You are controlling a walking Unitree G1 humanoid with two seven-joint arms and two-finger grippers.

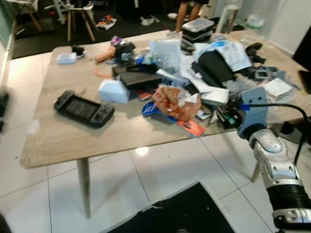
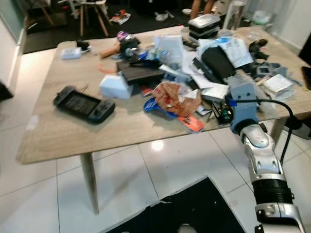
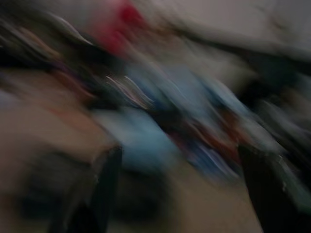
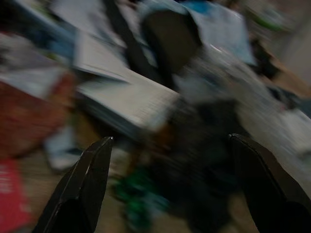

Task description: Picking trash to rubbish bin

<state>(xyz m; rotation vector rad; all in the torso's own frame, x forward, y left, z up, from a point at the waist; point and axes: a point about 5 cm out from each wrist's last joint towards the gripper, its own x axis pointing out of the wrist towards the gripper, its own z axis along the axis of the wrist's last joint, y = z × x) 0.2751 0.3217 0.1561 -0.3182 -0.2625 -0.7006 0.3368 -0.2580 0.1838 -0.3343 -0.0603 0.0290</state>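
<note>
Surface (image 1: 58,141) light wood-grain, matt. Floor (image 1: 160,170) white tile, glossy, shows a light glare. Game console (image 1: 83,108) black matt plastic. Snack bag (image 1: 174,103) crinkled shiny foil. White papers (image 1: 209,92) matt. Food boxes (image 1: 197,27) clear glossy plastic. Right arm (image 1: 274,162) smooth silver metal, blue plastic wrist.

Bare table (image 1: 53,138) lay open along the near left edge, apart from a game console (image 1: 83,108). A dense clutter pile (image 1: 184,73) blocked the middle and right.
</note>
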